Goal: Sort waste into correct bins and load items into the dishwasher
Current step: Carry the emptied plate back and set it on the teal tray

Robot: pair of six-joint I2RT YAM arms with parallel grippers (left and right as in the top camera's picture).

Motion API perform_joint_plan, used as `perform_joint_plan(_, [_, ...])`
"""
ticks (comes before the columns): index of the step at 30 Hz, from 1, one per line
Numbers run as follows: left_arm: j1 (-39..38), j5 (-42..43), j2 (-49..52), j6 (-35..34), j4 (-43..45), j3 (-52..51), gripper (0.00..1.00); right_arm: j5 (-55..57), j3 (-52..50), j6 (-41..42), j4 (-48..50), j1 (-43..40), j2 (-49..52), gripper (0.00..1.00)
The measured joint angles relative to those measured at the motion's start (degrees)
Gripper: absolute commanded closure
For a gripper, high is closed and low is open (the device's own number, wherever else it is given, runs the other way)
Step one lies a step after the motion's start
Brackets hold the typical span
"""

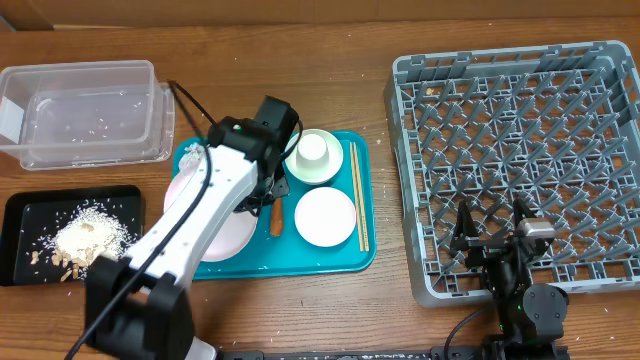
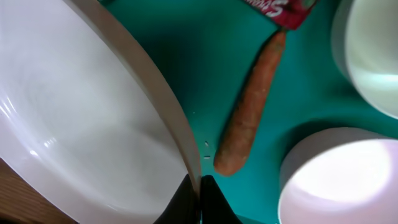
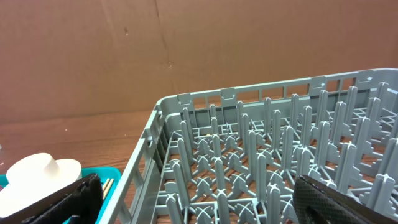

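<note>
The carrot (image 2: 249, 112) lies on the teal tray (image 1: 250, 262), between the large plate (image 1: 205, 230) on its left and the small plate (image 1: 325, 215) on its right, and it touches neither of them. Its far tip meets a corner of the red wrapper (image 2: 281, 9). Beyond the small plate stands the bowl (image 1: 298, 168) with the cup (image 1: 315, 150) in it. The chopsticks (image 1: 357, 195) lie side by side along the right edge of the tray.

The left fingers (image 2: 183, 205) are clenched together, with their tips right at the rim of the large plate on the side toward the carrot. I cannot tell whether they pinch this rim.

At the far left, the clear tub (image 1: 160, 110) is empty. Nearer, the black tray (image 1: 20, 215) holds a heap of pale crumbs and shells (image 1: 85, 240). At the right, the dish rack (image 1: 405, 150) shows its lattice floor and upright pegs. The right fingers (image 3: 348, 202) are spread wide with nothing between them, and they hang over the near left part of the rack.

A strip of bare counter (image 1: 330, 310) separates the right edge of the teal tray from the left wall of the rack. The tub comes close to the far left corner of the teal tray, and the black tray lies just beside its left edge. The left arm reaches across the large plate.
</note>
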Motion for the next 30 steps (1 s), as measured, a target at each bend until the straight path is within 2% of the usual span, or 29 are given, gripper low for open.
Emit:
perform_joint_plan(8, [0.00,1.40,5.60,0.00,-0.07,-0.11,0.96,-0.02,0.00,0.02,0.00,0.00,0.00,0.00])
perform_joint_plan(25, [0.00,0.87,6.47,-0.50,0.44,-1.29,0.96,-0.02,0.00,0.00,-0.02,0.00,0.00,0.00])
perform_joint_plan(26, [0.00,0.87,6.47,-0.74,0.72,-1.77,0.95,-0.02,0.00,-0.02,-0.02,0.00,0.00,0.00])
perform_joint_plan(28, [0.00,0.87,6.51,-1.01,1.40,-2.51,0.85,0.02,0.00,0.00,-0.02,0.00,0.00,0.00])
perform_joint_plan(30, [0.00,0.87,6.56,-1.57,1.75,-3.08,0.82,0.00,0.00,0.00,-0.02,0.00,0.00,0.00])
